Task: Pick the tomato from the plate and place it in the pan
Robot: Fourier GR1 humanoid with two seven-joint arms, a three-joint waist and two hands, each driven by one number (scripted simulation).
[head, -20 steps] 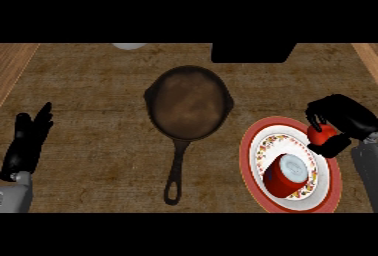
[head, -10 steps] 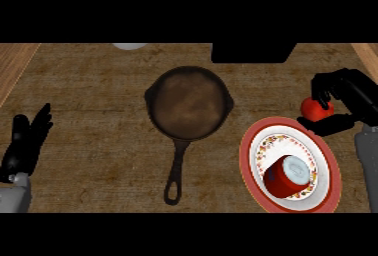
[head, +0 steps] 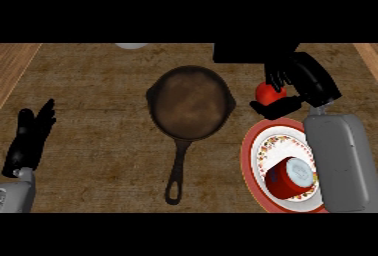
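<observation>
My right hand (head: 304, 80) is curled round the red tomato (head: 266, 92), holding it above the counter just beyond the plate's far rim and right of the pan. The dark cast-iron pan (head: 190, 101) lies in the middle of the counter with its handle (head: 177, 170) pointing toward me; nothing is in it. The red-rimmed patterned plate (head: 264, 150) sits at the lower right, partly hidden by my right forearm. My left hand (head: 28, 140) rests open at the left edge, fingers up.
A red cup (head: 289, 177) with a pale base lies on the plate. A black object (head: 244, 51) stands at the far edge behind my right hand. A pale round thing (head: 133, 46) shows at the top. Wooden strips border both sides.
My right hand has lifted the tomato off the plate and carried it up and to the left, toward the pan. The left hand has not moved.
</observation>
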